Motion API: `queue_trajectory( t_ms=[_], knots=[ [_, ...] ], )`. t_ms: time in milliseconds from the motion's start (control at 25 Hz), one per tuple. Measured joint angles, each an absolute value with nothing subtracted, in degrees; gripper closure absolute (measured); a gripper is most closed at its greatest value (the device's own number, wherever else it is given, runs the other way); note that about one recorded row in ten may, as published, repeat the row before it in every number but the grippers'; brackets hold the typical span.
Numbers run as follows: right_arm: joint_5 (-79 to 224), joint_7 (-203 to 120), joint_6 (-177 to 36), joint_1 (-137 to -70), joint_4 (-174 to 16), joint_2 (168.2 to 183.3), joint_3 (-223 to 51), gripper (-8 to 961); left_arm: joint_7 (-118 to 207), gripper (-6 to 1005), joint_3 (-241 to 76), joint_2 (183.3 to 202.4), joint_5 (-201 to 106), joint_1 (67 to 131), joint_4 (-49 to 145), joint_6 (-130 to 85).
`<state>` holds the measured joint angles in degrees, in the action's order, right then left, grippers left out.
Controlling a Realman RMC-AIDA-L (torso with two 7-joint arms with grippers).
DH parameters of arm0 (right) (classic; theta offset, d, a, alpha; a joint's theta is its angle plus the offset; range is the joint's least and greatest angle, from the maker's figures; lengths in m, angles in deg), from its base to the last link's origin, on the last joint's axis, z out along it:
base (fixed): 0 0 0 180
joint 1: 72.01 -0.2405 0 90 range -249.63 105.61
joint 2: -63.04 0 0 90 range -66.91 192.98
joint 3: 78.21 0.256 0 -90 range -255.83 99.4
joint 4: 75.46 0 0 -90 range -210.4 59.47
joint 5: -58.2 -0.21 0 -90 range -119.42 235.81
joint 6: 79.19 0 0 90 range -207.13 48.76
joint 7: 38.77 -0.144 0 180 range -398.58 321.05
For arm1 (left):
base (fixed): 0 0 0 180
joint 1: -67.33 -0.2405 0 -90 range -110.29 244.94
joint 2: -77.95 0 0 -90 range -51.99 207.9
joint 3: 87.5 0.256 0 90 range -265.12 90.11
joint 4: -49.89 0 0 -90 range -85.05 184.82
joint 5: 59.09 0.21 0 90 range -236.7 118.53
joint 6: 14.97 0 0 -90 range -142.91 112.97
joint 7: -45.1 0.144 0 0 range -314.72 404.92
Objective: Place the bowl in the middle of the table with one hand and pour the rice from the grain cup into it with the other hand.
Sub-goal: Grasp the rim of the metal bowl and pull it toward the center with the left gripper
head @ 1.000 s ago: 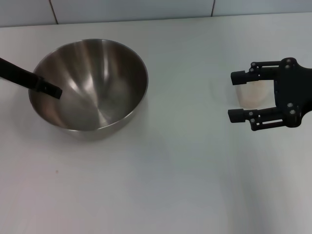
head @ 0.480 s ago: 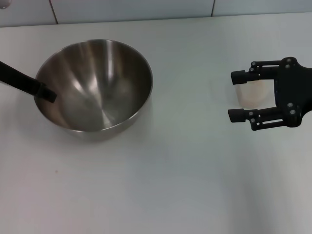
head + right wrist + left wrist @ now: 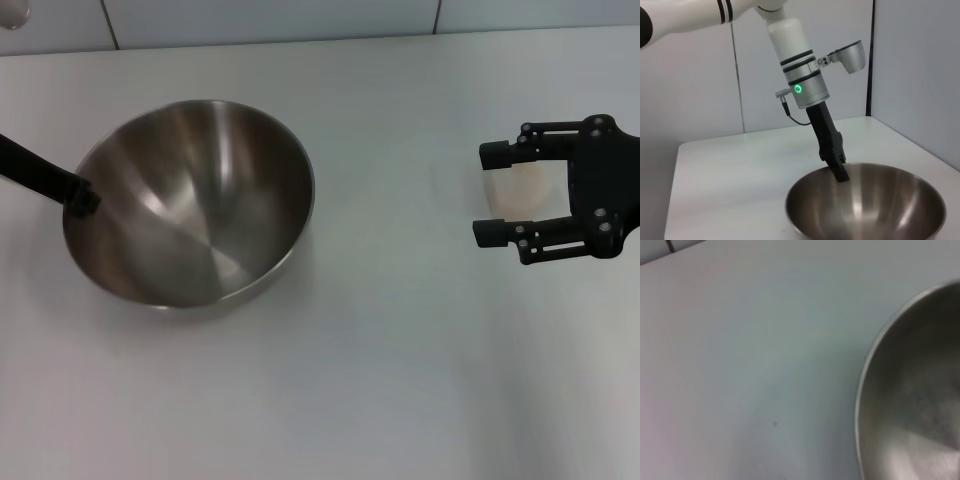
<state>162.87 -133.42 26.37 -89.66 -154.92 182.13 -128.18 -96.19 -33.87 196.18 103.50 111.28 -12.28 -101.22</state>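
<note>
On the left side of the flat white bench (image 3: 360, 380) sits the big round shiny steel bowl (image 3: 190, 205), tipped a little so its inside faces the front. The black left gripper (image 3: 82, 198) reaches in from the left edge and its jaws are pinched on the bowl's left rim. From the right wrist view you can see the same black gripper (image 3: 839, 167) coming down from a white and silver arm with a small green light, biting the far rim of the bowl (image 3: 865, 205). From the left wrist view, only a curved part of the bowl's rim (image 3: 875, 355) and the bare bench (image 3: 750, 365) show. Far over on the right side of the bench stands the small clear plastic grain cup (image 3: 518, 192) with off-white rice inside. The black right gripper (image 3: 492, 194) is above the cup, its jaws spread wide, not squeezing it. The bowl and the cup are well apart.
</note>
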Motion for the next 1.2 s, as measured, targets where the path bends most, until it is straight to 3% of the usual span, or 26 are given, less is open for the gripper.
queue_trajectory(
  t_ms=[440, 1200],
  knots=[
    [162.9, -133.0, 26.4, -89.8, -154.7, 182.13, -128.1, 179, -95.6, 897, -32.4, 196.32, 103.4, 111.4, -12.8, -101.5],
    [162.9, -132.6, 26.4, -90.1, -154.4, 182.17, -127.5, 180, -95.4, 942, -24.5, 196.68, 98.1, 113.9, -17.3, -104.9]
  ],
)
